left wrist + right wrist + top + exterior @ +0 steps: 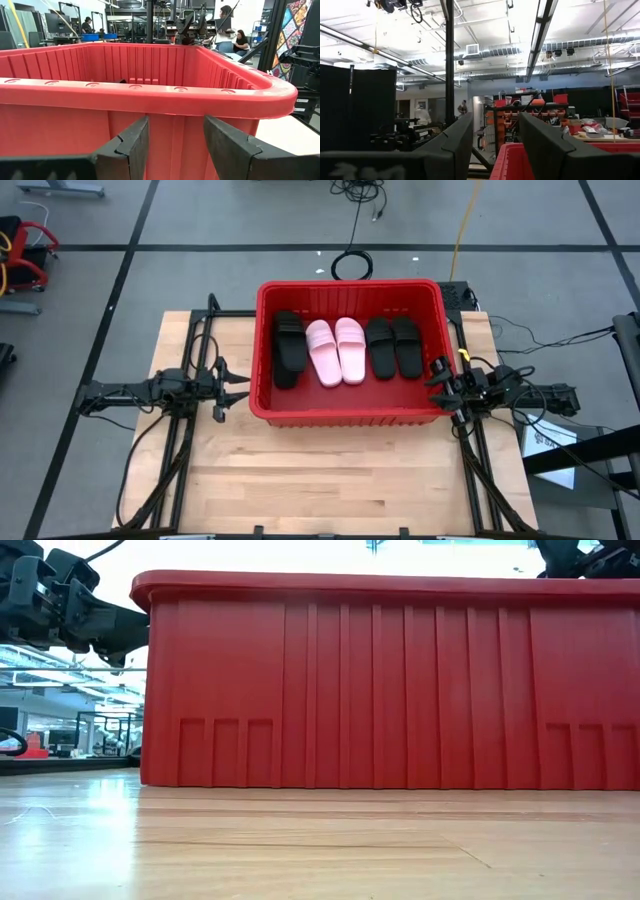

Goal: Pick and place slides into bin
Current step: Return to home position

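Observation:
The red bin stands on the wooden table and holds several slides side by side: black ones on the left, two pale pink ones in the middle, two black ones on the right. My left gripper is open and empty just left of the bin's left wall; its fingers face the bin's outer wall. My right gripper is open and empty at the bin's right rim; it also shows in the right wrist view.
The bin fills the low view. The table's bare wood lies in front of the bin. Cables and a cart stand on the floor beyond the table. People sit in the room behind.

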### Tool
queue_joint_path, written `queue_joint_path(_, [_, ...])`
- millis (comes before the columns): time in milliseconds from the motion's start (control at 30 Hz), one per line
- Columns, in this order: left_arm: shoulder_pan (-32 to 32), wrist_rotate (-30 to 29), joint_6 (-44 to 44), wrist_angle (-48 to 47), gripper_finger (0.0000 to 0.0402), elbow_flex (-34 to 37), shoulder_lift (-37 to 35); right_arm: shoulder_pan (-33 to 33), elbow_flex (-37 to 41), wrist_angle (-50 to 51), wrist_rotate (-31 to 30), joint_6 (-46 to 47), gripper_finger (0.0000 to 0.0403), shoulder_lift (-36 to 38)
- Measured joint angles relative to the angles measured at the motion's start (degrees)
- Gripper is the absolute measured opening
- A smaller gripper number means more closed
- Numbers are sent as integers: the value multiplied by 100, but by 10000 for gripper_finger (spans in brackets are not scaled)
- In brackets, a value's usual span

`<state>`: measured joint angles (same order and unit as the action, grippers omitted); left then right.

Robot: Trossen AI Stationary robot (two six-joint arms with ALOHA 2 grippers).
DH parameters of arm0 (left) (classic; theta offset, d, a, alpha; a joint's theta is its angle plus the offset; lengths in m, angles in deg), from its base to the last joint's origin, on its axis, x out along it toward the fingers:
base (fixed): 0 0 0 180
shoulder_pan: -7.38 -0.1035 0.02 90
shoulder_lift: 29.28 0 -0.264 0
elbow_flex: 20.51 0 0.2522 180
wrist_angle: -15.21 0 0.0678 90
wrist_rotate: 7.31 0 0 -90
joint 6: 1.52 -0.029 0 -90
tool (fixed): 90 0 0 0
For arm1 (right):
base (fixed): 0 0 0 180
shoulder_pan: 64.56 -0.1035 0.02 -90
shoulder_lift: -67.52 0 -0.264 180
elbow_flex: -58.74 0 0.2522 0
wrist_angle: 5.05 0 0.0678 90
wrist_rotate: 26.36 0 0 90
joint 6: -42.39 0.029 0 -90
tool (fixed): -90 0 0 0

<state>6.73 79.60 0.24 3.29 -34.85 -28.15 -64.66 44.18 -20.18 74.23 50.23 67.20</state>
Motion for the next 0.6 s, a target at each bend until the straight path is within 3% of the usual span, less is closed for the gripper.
queue_joint_path(433, [0, -4, -2, 50, 186, 4, 0, 0, 0, -131, -4, -88, 151, -5])
queue_joint_path(600, [2, -4, -2, 71, 186, 4, 0, 0, 0, -63, -2, 517, 151, 0])
